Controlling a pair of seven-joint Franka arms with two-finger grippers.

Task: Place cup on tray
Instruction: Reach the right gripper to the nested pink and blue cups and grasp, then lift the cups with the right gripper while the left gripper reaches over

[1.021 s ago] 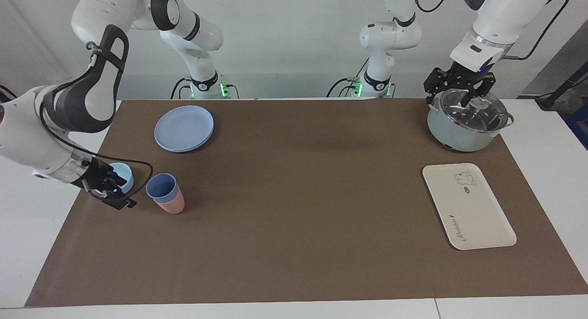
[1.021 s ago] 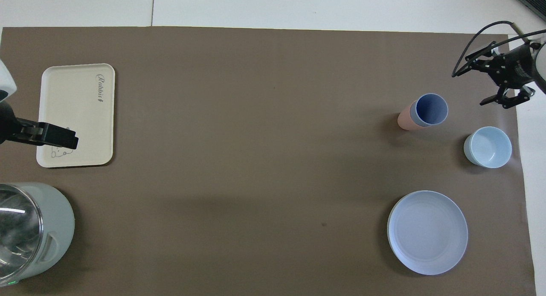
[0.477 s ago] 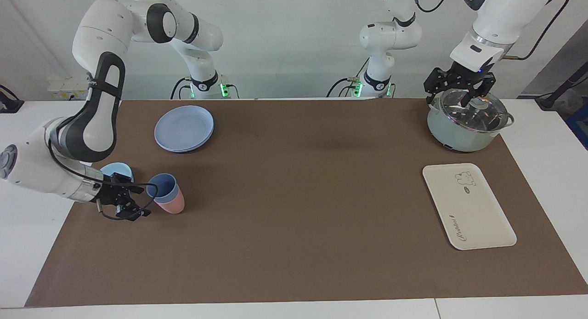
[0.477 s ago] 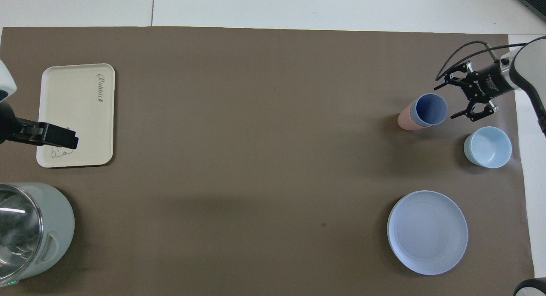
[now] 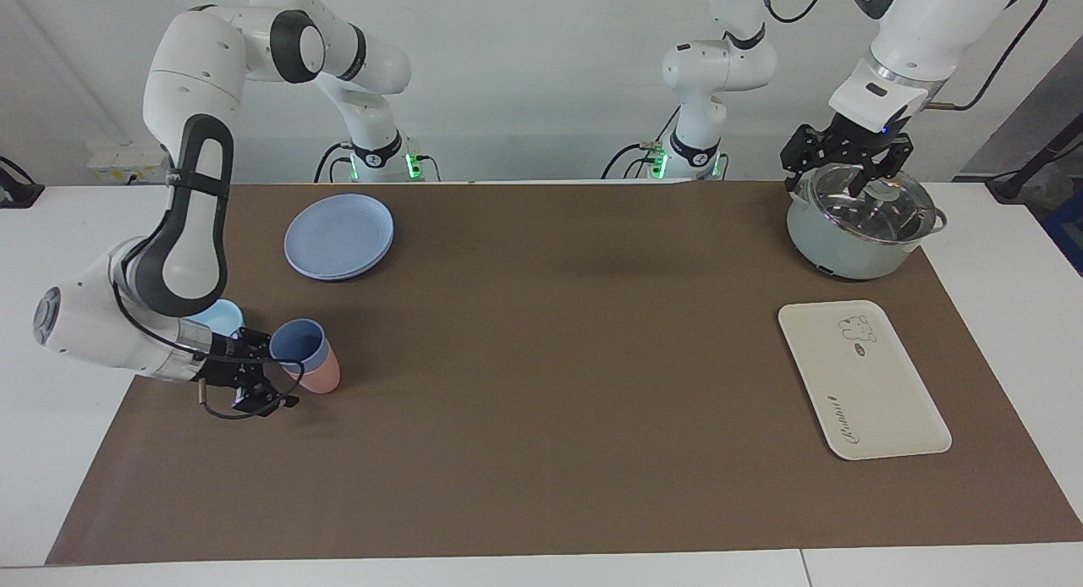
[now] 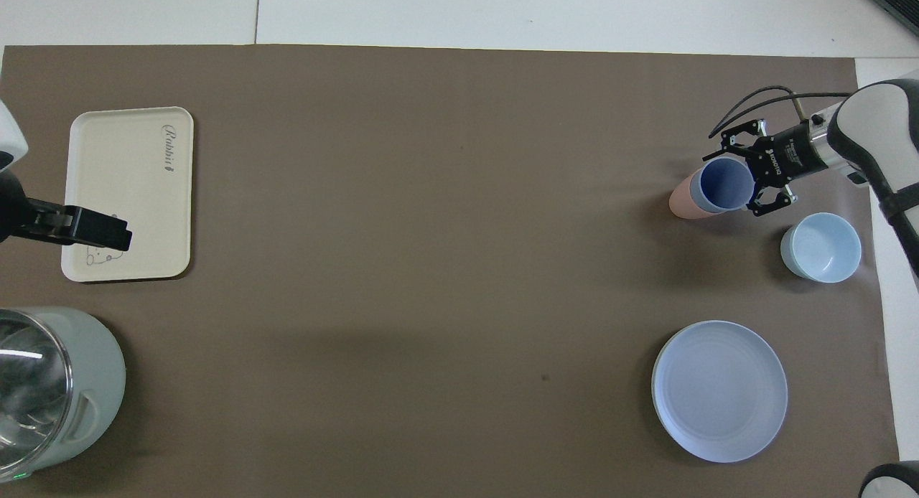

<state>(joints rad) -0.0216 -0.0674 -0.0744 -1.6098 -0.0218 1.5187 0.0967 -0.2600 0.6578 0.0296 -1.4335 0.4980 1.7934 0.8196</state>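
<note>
The small periwinkle-blue tapered plastic cup (image 5: 299,344) sits nested in a pink cup of the same shape (image 5: 320,378) near the right arm's end of the table, well apart from the flat cream-white rectangular tray (image 5: 861,377) at the left arm's end. The right gripper (image 6: 755,175) comes in low from the side, its fingers spread around the blue cup's rim without pinching yet. If it closes and lifts, I'd worry the pink cup rides up too, or the stack tips. The left gripper (image 5: 846,157) waits over the cream-white tray, fingers apart.
</note>
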